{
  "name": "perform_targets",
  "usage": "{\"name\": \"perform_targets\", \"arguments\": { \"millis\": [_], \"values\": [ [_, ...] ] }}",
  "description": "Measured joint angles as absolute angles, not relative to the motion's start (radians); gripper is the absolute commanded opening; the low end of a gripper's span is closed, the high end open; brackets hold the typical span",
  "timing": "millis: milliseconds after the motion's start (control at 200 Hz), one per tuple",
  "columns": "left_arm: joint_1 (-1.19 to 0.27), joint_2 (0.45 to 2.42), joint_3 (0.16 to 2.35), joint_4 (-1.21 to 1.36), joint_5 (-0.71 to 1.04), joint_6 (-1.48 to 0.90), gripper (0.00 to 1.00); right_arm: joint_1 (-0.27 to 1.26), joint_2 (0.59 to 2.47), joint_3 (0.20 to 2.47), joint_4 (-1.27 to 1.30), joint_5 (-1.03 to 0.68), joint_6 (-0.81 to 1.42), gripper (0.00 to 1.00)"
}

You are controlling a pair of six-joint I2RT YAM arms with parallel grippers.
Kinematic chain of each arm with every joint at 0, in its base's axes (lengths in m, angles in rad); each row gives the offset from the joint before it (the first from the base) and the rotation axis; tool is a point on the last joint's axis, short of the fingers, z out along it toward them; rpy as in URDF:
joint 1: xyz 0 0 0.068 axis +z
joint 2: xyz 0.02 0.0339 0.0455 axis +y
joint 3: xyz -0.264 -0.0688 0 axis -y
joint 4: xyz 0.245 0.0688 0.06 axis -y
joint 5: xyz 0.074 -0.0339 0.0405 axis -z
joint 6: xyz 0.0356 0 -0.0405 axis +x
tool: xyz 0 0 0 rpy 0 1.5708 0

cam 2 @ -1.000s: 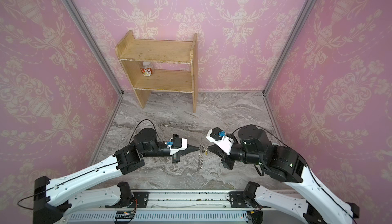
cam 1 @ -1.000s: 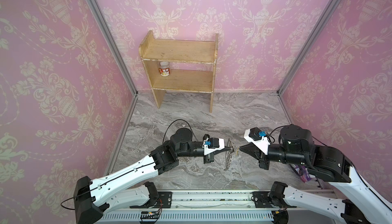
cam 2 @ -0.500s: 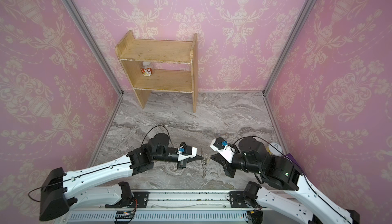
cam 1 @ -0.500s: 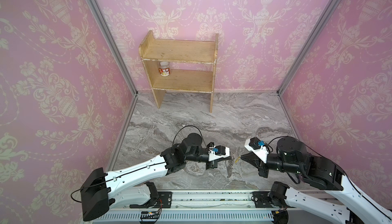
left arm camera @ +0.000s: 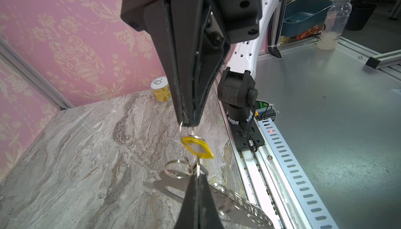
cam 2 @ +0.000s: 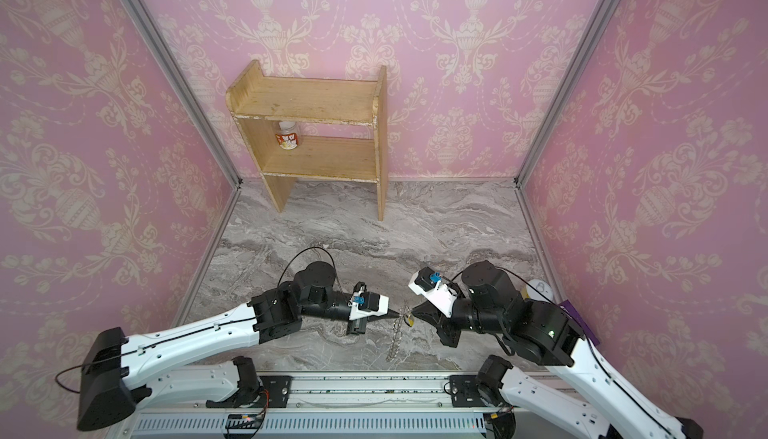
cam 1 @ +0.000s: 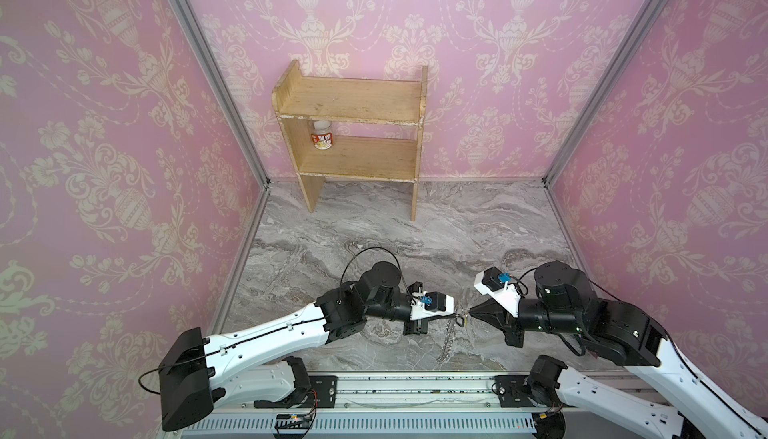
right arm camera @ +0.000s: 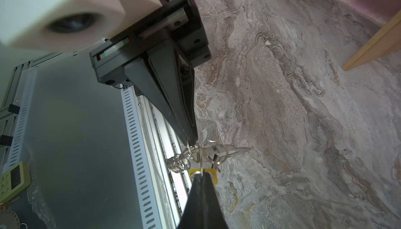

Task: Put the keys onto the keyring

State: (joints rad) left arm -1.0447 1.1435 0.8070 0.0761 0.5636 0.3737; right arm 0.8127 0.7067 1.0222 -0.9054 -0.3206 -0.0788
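Holding the keyring (left arm camera: 171, 182) aloft by one split ring (left arm camera: 176, 169), left hand (cam 1: 456, 313) clamped tight on that wire, above the table (cam 1: 415, 250) near its front edge. Hung edge-on in both top views, lower end well above the table. Pinching the small ring (left arm camera: 181, 130) of the yellow tag (left arm camera: 197, 149), right hand (cam 1: 470, 314) closed on it, tip to tip with the left, tag just beside the held split ring. Black tag not made out. Judged: plate thin, stiff, light metal, apt to swing and twist from one ring; split rings springy, slick, hard to pry open; tag light plastic, free to dangle. Best taken by the wire rings, close to the coil's end, not by the tag's smooth body.
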Motion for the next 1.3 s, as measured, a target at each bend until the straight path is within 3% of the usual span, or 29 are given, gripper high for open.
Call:
{"name": "perform_targets", "arguments": {
  "millis": [1301],
  "values": [
    [-1.045,1.119,0.826,0.023,0.543,0.438,0.00,0.813,0.724,1.012,-0.894,-0.356,-0.073,0.00]
  ]
}}
